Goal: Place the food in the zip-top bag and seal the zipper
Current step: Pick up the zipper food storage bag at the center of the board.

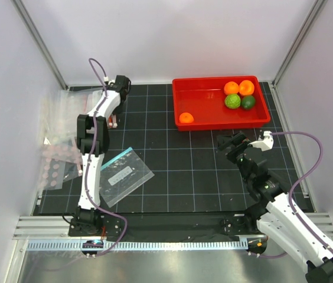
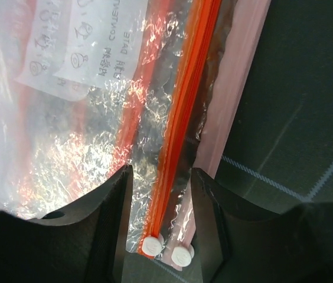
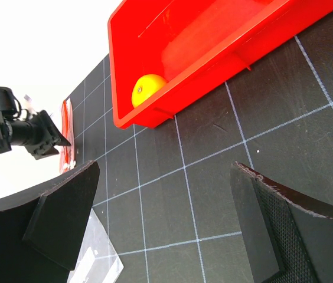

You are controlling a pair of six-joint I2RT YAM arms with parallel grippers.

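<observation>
Left gripper [image 2: 162, 171] stands parted, fingers [image 2: 95, 224] either side of the zipper [image 2: 184, 88] of the zip-top bag [image 2: 95, 147], not pinching it (the bag lies at the mat's [image 1: 202, 171] far-left side). Food [image 1: 232, 88], all five fruits, sits in the red tray [image 1: 214, 115], four of them bunched together. Right gripper [image 3: 166, 168] gapes wide, empty, near that tray.

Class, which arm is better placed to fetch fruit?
Right: the right gripper, open, faces the red plastic tray holding round orange fruit; the left gripper straddles the red-orange zipper of the clear plastic bag.
</observation>
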